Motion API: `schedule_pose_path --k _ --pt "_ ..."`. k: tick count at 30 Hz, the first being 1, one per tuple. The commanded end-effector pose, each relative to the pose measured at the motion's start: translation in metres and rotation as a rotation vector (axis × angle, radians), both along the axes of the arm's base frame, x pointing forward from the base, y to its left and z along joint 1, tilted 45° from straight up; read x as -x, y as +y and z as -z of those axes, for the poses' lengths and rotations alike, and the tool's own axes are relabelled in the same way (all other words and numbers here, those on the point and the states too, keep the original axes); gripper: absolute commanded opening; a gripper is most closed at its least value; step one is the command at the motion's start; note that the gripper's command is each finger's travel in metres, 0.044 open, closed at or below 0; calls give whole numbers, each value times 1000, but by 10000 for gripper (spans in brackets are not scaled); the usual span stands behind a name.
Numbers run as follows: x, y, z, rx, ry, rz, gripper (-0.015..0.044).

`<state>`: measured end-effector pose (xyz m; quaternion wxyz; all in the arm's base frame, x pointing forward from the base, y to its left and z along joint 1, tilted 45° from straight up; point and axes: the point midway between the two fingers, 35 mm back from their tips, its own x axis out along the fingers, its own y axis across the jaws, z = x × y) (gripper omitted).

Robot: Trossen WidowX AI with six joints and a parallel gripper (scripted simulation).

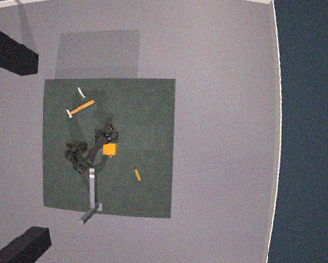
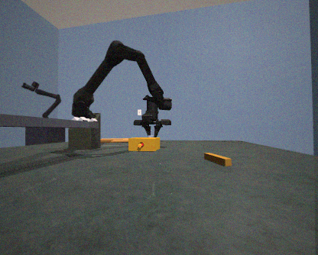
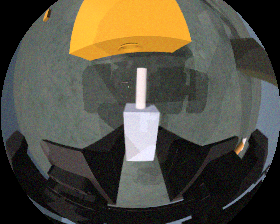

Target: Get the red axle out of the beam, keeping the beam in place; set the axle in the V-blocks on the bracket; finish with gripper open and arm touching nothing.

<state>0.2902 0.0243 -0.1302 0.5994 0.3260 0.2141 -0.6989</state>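
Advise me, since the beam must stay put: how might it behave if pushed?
The beam looks blocky, so probably stiff. Lying low and flat-sided, it seems unlikely to roll. No clamp shows, so it may slide.

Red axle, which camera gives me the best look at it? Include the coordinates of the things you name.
The exterior view: it shows the red axle's (image 1: 110, 156) (image 2: 141, 144) end poking out of the yellow beam's (image 1: 110, 149) (image 2: 153, 144) (image 3: 130, 22) face. The top view gives only a tiny reddish speck at the beam's edge; in the wrist view I can't make the axle out.
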Motion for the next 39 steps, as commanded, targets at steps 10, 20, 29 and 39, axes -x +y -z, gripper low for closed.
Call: schedule_pose_path --k 10,20,29,39 --pt "-4 18 -18 -10 -14 2 0" --pt "-3 30 -30 -10 -14 2 0" --pt "1 36 -36 -9 -13 2 0" --pt "15 28 -46 -9 -12 2 0"
